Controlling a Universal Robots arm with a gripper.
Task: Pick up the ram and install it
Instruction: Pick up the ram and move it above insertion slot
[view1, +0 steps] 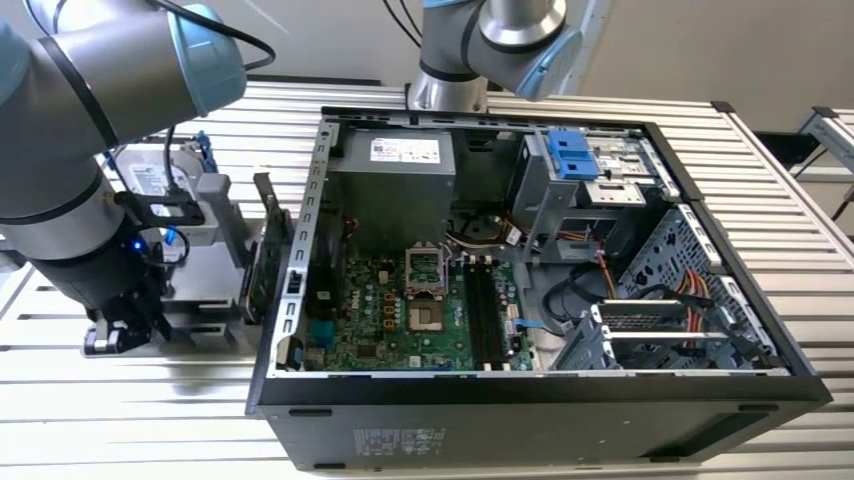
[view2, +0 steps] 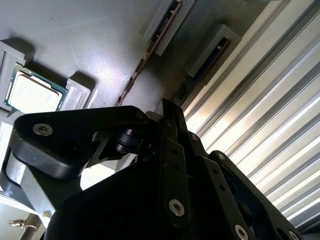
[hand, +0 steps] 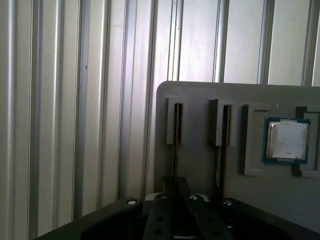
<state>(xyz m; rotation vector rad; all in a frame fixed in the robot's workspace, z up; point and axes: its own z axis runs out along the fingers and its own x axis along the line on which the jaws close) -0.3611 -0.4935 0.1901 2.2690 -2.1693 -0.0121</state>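
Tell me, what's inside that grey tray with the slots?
The grey tray holds two ram sticks on edge in narrow slots and a square processor chip in a recess beside them. The slot walls cover only the ends of each stick.

We see a grey holder (hand: 200, 92) lying on a ribbed metal table (hand: 75, 100). Its two raised slots (hand: 178, 102) each carry a thin board standing on edge: the ram (hand: 176, 131) in one, a second ram stick (hand: 223, 131) in the slot just beside it. Near those, a square processor (hand: 286, 140) with a silver lid sits in a recess. The dark gripper (hand: 176, 189) lines up with the ram, close to its end.
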